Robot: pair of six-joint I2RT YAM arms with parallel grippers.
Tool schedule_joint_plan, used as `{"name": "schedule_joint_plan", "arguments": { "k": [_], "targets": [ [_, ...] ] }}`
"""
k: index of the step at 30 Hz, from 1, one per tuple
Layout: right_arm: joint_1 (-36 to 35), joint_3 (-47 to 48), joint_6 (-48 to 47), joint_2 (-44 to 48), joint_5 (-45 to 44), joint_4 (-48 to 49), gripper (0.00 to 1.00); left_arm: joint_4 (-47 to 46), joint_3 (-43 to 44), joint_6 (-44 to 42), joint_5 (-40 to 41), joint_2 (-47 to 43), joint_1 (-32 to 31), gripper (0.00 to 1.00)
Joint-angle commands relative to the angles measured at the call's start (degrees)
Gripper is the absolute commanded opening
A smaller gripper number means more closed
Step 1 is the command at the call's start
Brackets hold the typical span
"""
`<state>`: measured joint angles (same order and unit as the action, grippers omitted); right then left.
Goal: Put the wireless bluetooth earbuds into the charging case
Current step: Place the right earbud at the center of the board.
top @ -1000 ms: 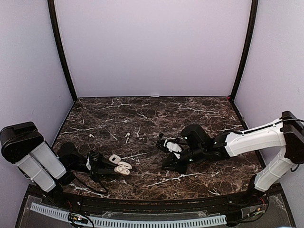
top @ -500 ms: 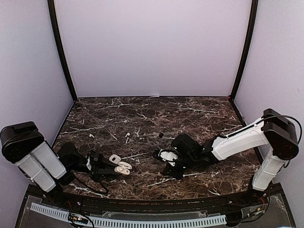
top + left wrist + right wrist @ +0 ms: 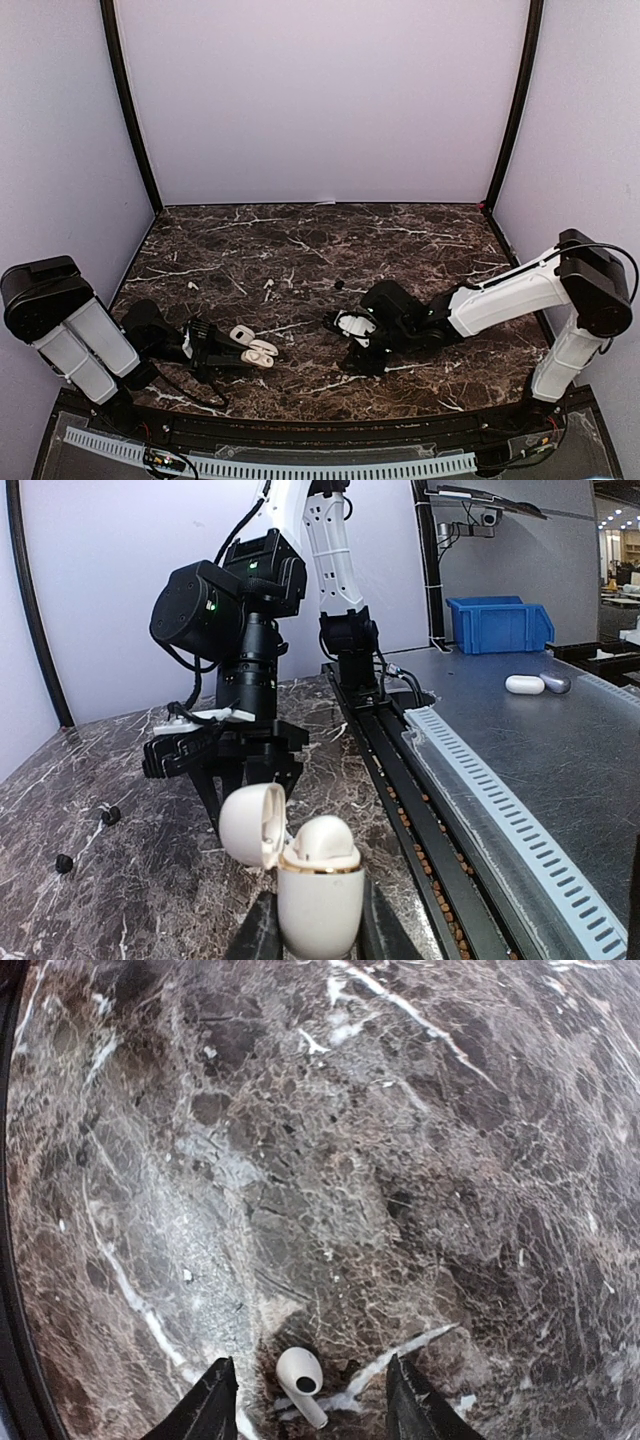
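We find the right gripper (image 3: pixel 310 1405) lowered close to the marble table top (image 3: pixel 420 1140), its jaws standing moderately apart. Between its fingertips (image 3: pixel 212 1405) lies one white earbud (image 3: pixel 300 1378), resting on the stone with its round head up-frame and its short stem running down-frame. A gap shows on each side, so neither finger touches it. In the overhead view this gripper sits right of the table's centre, with its arm stretched in from the right edge. The left gripper (image 3: pixel 318 935) is closed on the lower body of the charging case (image 3: pixel 318 895), a white pebble-shaped shell held upright between the two fingers. Its lid (image 3: pixel 250 822) is swung open to the left in the wrist view. We cannot tell from either view whether the wells inside are filled. Seen from above, the left gripper lies low over the near-left part of the table with the case pointing toward the right arm, and the two grippers are well apart. Two black earbuds (image 3: pixel 110 816) lie on the marble behind the line between the grippers. Two loose white earbuds (image 3: pixel 192 286) lie farther back, left of centre. Beyond the table edge, a blue bin (image 3: pixel 500 625) stands on a metal bench (image 3: pixel 560 750).
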<state>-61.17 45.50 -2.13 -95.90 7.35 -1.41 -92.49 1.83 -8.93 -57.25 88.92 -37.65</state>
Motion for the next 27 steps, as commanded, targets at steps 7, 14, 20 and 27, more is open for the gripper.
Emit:
{"name": "schedule_joint_plan", "arguments": {
  "k": [7, 14, 20, 27],
  "targets": [
    [-0.79, -6.37, 10.41, 12.79, -2.83, 1.10, 0.60, -12.49, -0.28, -0.12, 0.43, -0.20, -0.23, 0.00],
    [-1.42, -9.21, 20.05, 17.70, -8.51, -3.94, 0.58, -12.54, -0.33, 0.14, 0.89, -0.60, -0.23, 0.00],
    [-2.71, -8.71, 22.26, 14.55, -12.10, -4.93, 0.57, -12.54, -0.34, 0.39, 0.87, -0.77, -0.23, 0.00],
    [-6.39, -3.87, 21.64, 6.83, -16.97, -6.47, 0.56, -12.54, -0.53, 0.23, 1.19, -1.00, -0.24, 0.00]
  ]
}}
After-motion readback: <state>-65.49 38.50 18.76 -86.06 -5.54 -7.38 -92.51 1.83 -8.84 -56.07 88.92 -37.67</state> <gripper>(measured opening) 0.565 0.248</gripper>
